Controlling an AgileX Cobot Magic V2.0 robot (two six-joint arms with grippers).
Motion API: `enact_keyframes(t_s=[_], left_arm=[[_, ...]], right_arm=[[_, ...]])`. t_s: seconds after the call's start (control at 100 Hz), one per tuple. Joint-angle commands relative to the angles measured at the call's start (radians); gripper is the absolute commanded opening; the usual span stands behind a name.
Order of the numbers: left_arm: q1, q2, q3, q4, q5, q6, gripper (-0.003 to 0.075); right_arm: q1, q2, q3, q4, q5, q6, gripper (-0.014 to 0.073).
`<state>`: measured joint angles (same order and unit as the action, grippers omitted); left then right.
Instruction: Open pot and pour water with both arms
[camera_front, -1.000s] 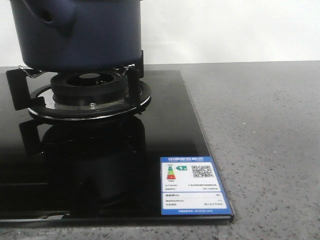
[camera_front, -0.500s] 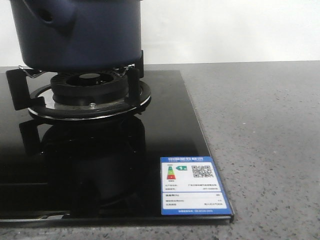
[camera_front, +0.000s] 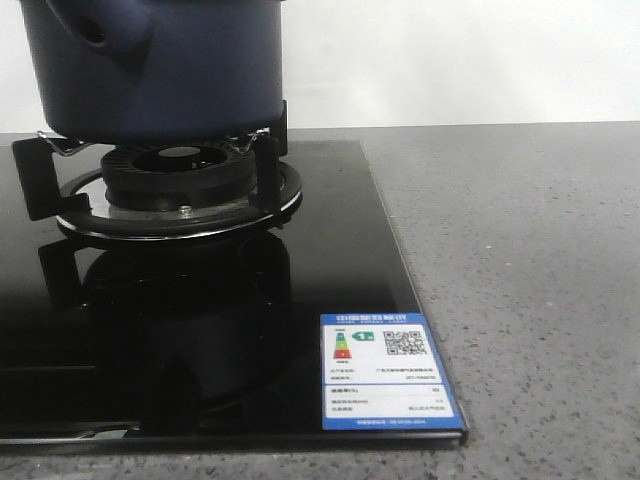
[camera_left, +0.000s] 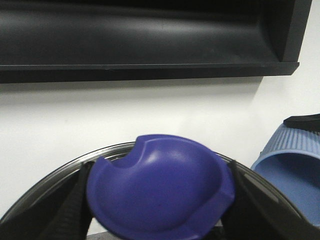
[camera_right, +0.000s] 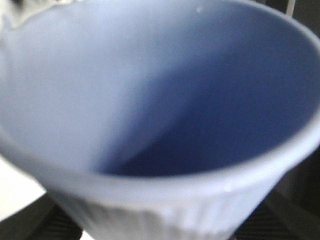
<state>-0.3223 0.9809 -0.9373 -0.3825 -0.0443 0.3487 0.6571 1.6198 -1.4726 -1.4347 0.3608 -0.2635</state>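
Note:
The dark navy-blue pot (camera_front: 160, 70) stands on the gas burner (camera_front: 180, 185) at the far left of the front view; its top is cut off by the frame. Neither gripper shows there. In the left wrist view my left gripper (camera_left: 160, 212) is shut on the lid's blue knob (camera_left: 160, 192), with the lid's metal rim (camera_left: 47, 182) arcing round it. The light-blue ribbed cup (camera_left: 292, 170) shows beside it. In the right wrist view my right gripper (camera_right: 160, 227) is shut on the cup (camera_right: 150, 100), whose open mouth fills the frame. No water can be made out in it.
The black glass hob (camera_front: 330, 260) carries an energy label (camera_front: 385, 370) at its front right corner. Grey speckled counter (camera_front: 530, 280) lies to the right. A black range hood (camera_left: 150, 40) hangs on the white wall behind the lid.

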Motion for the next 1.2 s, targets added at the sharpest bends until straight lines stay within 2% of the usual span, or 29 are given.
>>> enact_keyframes(t_s=[0.0,0.32,1.04,1.19], left_arm=[[0.004,-0.019,-0.037,0.003,-0.103,0.001,0.0356],[0.004,-0.019,-0.037,0.003,-0.103,0.001,0.0356],[0.004,-0.019,-0.037,0.003,-0.103,0.001,0.0356],[0.004,-0.019,-0.037,0.003,-0.103,0.001,0.0356]], right_arm=[[0.003,-0.046,-0.039,-0.060,-0.021,0.000,0.0386],[0.003,-0.046,-0.039,-0.121,-0.050,0.000,0.0386],[0.003,-0.046,-0.039,-0.123,-0.052,0.000,0.0386],[0.003,-0.046,-0.039,-0.123,-0.050,0.054,0.0386]])
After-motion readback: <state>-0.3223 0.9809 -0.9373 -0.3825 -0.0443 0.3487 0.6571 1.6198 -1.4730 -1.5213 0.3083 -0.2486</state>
